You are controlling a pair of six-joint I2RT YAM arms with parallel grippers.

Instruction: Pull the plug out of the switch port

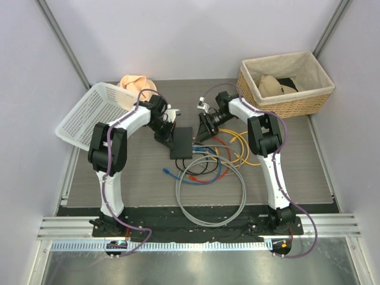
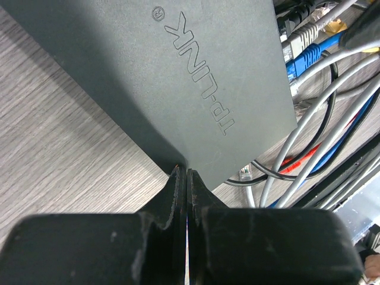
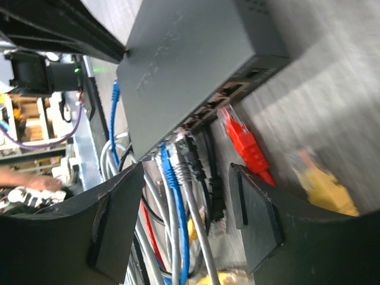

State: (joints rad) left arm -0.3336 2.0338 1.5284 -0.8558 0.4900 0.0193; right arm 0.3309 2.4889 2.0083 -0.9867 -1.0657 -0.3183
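Grey cable (image 1: 211,193) is lying coiled on the table (image 1: 285,172). Beyond it, the switch (image 1: 181,142) is lying flat, with the left fingers (image 2: 181,178) pressing together at its edge. The right fingers (image 3: 252,205) are standing apart, holding nothing, facing its sockets, with a red plug (image 3: 243,142) just beside them.

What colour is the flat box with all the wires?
Black; the switch shows best in the left wrist view.
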